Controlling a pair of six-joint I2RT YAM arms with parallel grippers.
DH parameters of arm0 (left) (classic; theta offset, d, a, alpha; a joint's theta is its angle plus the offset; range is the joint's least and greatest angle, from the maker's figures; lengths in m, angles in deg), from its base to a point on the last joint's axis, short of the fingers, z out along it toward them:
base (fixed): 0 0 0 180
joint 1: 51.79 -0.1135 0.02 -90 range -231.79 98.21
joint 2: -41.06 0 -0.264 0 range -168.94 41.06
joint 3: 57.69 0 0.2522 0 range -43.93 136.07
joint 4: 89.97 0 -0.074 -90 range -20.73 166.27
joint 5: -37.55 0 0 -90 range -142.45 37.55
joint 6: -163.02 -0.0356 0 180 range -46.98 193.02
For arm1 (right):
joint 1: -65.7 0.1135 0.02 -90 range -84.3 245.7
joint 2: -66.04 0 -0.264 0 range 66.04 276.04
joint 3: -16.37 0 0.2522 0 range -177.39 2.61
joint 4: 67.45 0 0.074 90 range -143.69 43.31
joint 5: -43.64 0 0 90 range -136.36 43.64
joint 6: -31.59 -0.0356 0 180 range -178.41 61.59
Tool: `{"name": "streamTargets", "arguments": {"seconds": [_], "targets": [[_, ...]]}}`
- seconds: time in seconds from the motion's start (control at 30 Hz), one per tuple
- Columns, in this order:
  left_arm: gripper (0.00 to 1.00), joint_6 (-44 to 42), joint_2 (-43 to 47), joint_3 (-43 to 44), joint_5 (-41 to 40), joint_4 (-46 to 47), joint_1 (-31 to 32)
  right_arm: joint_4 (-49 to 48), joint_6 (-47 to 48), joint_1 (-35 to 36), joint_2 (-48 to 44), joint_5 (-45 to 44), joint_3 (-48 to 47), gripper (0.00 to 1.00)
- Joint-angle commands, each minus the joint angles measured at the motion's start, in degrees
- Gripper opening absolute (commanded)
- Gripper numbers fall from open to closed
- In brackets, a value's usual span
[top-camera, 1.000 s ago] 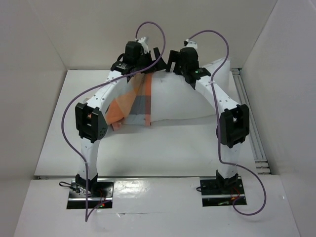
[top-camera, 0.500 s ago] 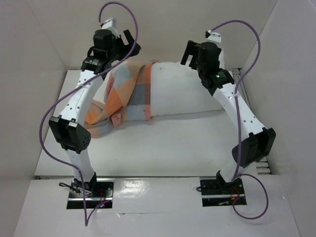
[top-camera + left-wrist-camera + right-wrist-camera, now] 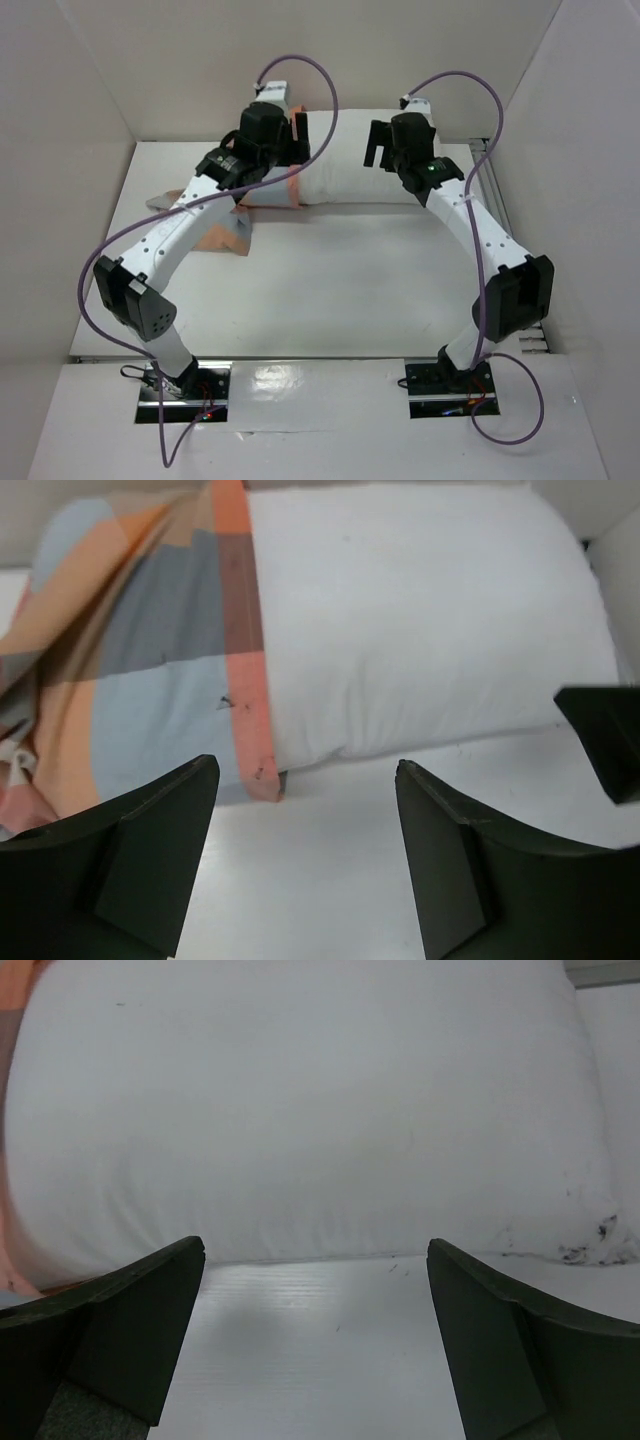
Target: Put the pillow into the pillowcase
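A: How do the 2 pincers stand?

B: The left gripper (image 3: pixel 305 772) is released. Its fingers are well apart and nothing is between them. It hangs over the table (image 3: pixel 330 880), near the hem of the pillowcase (image 3: pixel 150 650), and I see no contact with the cloth. The right gripper (image 3: pixel 315 1250) is also spread wide and holds nothing. The pillow (image 3: pixel 300 1110) is just beyond it.

A: Where does the pillow lie?

B: It lies at the far side of the table, with its long axis from left to right. The pillowcase covers only its left end. The orange hem (image 3: pixel 245 660) runs across the pillow from near to far, so the mouth of the case points right. The rest of the case is crumpled at the left.
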Motion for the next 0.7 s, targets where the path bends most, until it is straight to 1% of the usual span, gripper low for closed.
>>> {"name": "streamTargets", "arguments": {"seconds": [0.0, 0.07, 0.1, 0.17, 0.2, 0.23, 0.27, 0.3, 0.33, 0.37, 0.43, 0.5, 0.57, 0.63, 0.67], "targets": [[0.84, 0.6, -0.1, -4.1, -1.4, 0.7, 0.1, -3.2, 0.9, -0.4, 2.4, 2.2, 0.3, 1.0], [0.83, 0.7, -3.0, -1.2, -1.4, -0.1, 0.7, -2.7, 1.6, -0.4, 6.2, 1.6, -3.1, 1.0], [0.84, 1.8, -4.7, 2.2, -3.2, -1.9, 0.7, -2.7, 1.6, -0.4, 7.5, 1.6, -4.0, 1.0], [0.84, 1.8, -9.9, 4.7, -6.4, -1.9, 0.7, -2.1, 2.2, -0.9, 10.5, 0.9, -8.1, 1.0], [0.84, 0.9, -11.9, 6.3, -7.1, -1.9, 0.7, -0.6, 2.2, -1.7, 13.7, 0.9, -9.8, 1.0], [0.83, 0.2, -14.3, 11.6, -10.1, -3.6, 0.7, 0.3, 2.7, -3.0, 15.3, 0.9, -11.8, 1.0], [0.84, 0.2, -18.5, 14.6, -12.2, -5.2, 0.7, 1.1, 2.7, -3.7, 16.8, 0.9, -15.3, 1.0], [0.84, 0.2, -20.1, 16.6, -13.5, -5.2, 0.7, 2.8, 2.7, -4.6, 19.5, 0.9, -16.8, 1.0], [0.84, -1.7, -22.4, 18.5, -13.1, -4.1, 0.2, 4.1, 2.7, -6.2, 20.6, 1.5, -19.3, 1.0], [0.84, -2.3, -22.5, 19.8, -12.1, -4.1, 0.2, 4.1, 2.7, -6.7, 21.3, 1.5, -20.0, 1.0], [0.83, -2.3, -25.9, 23.0, -12.7, -4.6, -0.4, 4.7, 2.7, -8.0, 21.9, 2.1, -20.6, 1.0], [0.79, -2.3, -27.2, 23.6, -11.9, -5.2, -2.6, 3.6, 2.7, -9.6, 21.9, 2.1, -19.4, 1.0], [0.79, -2.8, -28.9, 24.4, -8.8, -5.2, -3.9, 3.0, 2.2, -11.3, 21.9, 3.6, -18.8, 1.0], [0.79, -2.3, -30.3, 25.0, -8.3, -5.9, -4.7, 2.4, 2.2, -12.0, 22.7, 4.8, -18.8, 1.0], [0.79, -2.3, -30.8, 25.0, -9.5, -5.9, -4.7, 2.4, 2.2, -12.0, 23.2, 5.8, -18.8, 1.0]]}}
